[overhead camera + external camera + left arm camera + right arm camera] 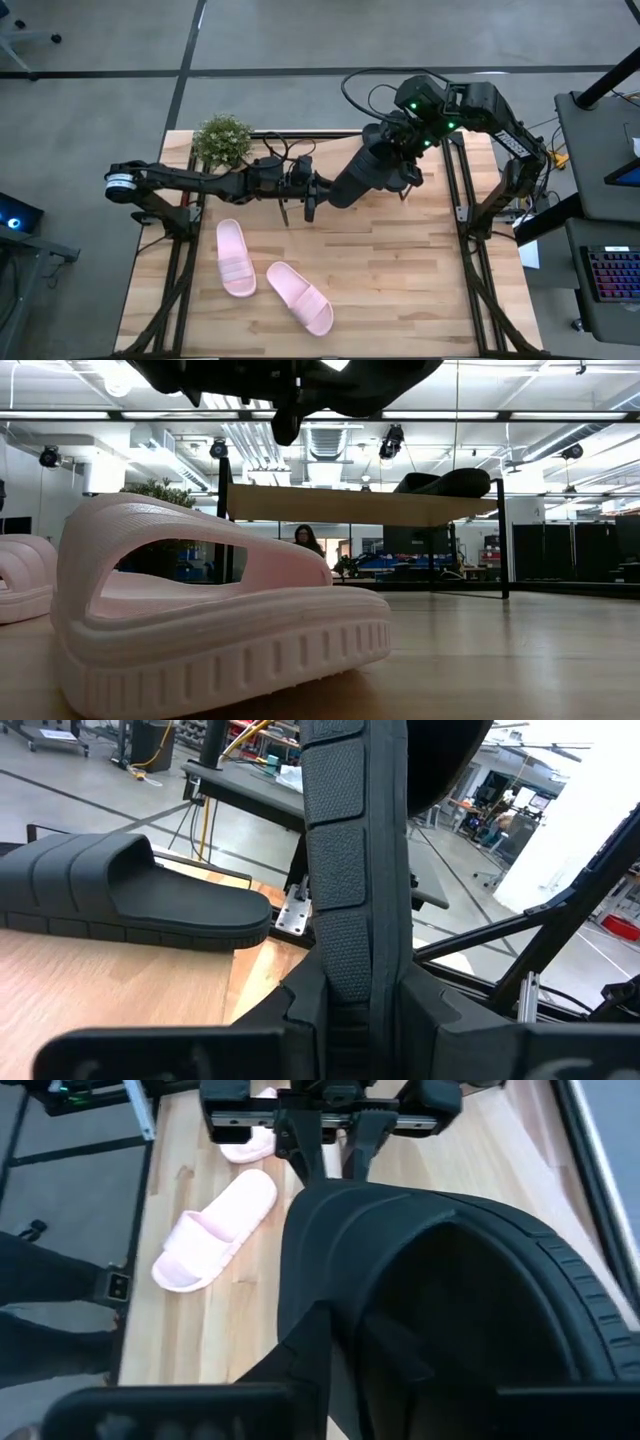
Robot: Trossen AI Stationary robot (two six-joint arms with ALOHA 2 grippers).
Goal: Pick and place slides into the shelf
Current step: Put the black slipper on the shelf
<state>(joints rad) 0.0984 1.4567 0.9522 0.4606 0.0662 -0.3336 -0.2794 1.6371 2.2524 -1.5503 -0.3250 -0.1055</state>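
A black slide (365, 175) hangs above the table's far middle, between my two grippers. My left gripper (312, 195) reaches in level from the left and is shut on one end of it. My right gripper (392, 165) slants down from the far right and is shut on the slide's strap end. A second black slide (445, 482) lies sole-down on the shelf's slanted board (340, 505). Two pink slides (236, 258) (300, 298) lie sole-down on the tabletop near the front left. My left gripper pinches the narrow end of the black slide's sole (328, 1185) between its two fingers (300, 1155), coming in level from the table's left. The textured sole (350, 870) stands on edge between the fingers, lifted clear of the table. My right gripper has the black slide at its wide strap (400, 1270), slanting down from the far right. The slide itself covers the place of contact, so which fingers lie where cannot be told. The slide hangs clear of the table.
A small potted plant (222, 140) stands at the table's far left corner. Black frame rails (465, 210) run along the table's right and left sides. Bare tabletop lies near the front right (420, 290).
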